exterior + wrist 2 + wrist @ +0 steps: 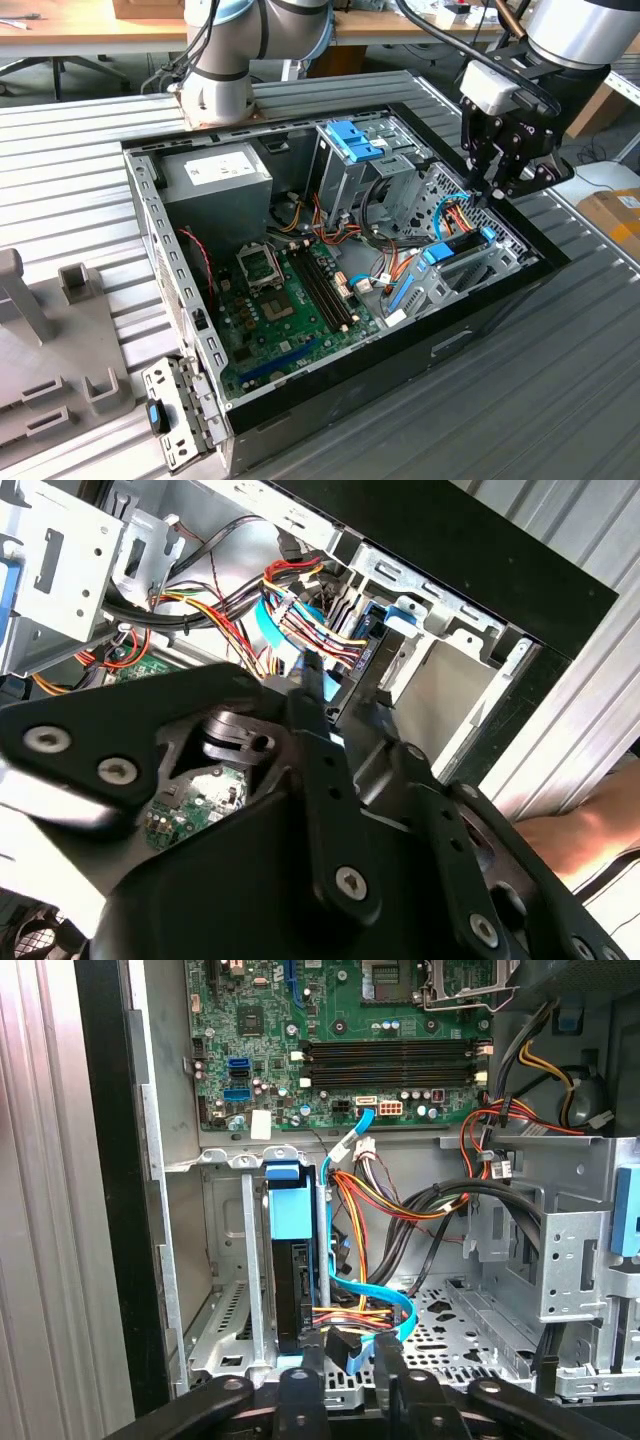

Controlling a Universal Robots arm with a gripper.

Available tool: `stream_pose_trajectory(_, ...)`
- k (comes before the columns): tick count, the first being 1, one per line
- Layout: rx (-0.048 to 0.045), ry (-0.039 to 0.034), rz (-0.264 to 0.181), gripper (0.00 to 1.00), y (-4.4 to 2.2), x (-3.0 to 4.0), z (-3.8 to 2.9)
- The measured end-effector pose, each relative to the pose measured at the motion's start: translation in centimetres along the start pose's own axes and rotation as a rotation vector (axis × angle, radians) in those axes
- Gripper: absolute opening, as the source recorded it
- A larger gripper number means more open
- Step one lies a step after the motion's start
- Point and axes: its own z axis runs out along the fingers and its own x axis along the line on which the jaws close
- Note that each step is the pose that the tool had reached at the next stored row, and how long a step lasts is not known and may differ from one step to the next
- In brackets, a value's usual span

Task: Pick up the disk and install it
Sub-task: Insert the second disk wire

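Note:
The disk (462, 243) is a black drive with blue end tabs. It stands on edge in the grey drive bay (470, 272) at the case corner on the exterior view's right. In the first wrist view the disk (296, 1280) sits between the bay's metal rails under its blue tab. My gripper (487, 197) hangs just above the disk's far end. Its fingers are apart, so the gripper (345, 1365) is open and holds nothing. Coloured power wires and a black plug lie between the fingertips (388, 1360). In the second wrist view the gripper (342, 692) points down at the bay.
The open computer case (200, 330) lies on a ribbed metal table, with the green motherboard (285, 300) in its middle. A tall grey cage with a blue latch (352, 140) stands at the back. Wire bundles and light-blue cables (385, 1300) crowd the bay. A grey fixture (60, 340) sits at the exterior view's left.

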Motion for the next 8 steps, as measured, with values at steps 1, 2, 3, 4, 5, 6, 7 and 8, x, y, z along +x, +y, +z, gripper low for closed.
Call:
stream_pose_trajectory(1,0.0000,0.0000,0.000,0.36,0.00,0.00,0.00)
stream_pose_trajectory(2,-0.0007,0.0000,0.000,0.36,-0.02,-0.01,0.04)
stream_pose_trajectory(3,-0.0052,0.0000,0.000,0.36,-0.06,-0.11,0.24)
stream_pose_trajectory(4,-0.0093,0.0003,0.000,0.36,-0.11,-0.20,0.29)
stream_pose_trajectory(5,-0.0121,0.0005,0.000,0.36,-0.15,-0.27,0.31)
stream_pose_trajectory(6,-0.0154,0.0005,0.000,0.36,-0.20,-0.37,0.32)
stream_pose_trajectory(7,-0.0199,0.0008,0.000,0.36,-0.38,-0.49,0.35)
stream_pose_trajectory(8,-0.0258,0.0027,0.000,0.36,-0.80,-0.58,0.43)
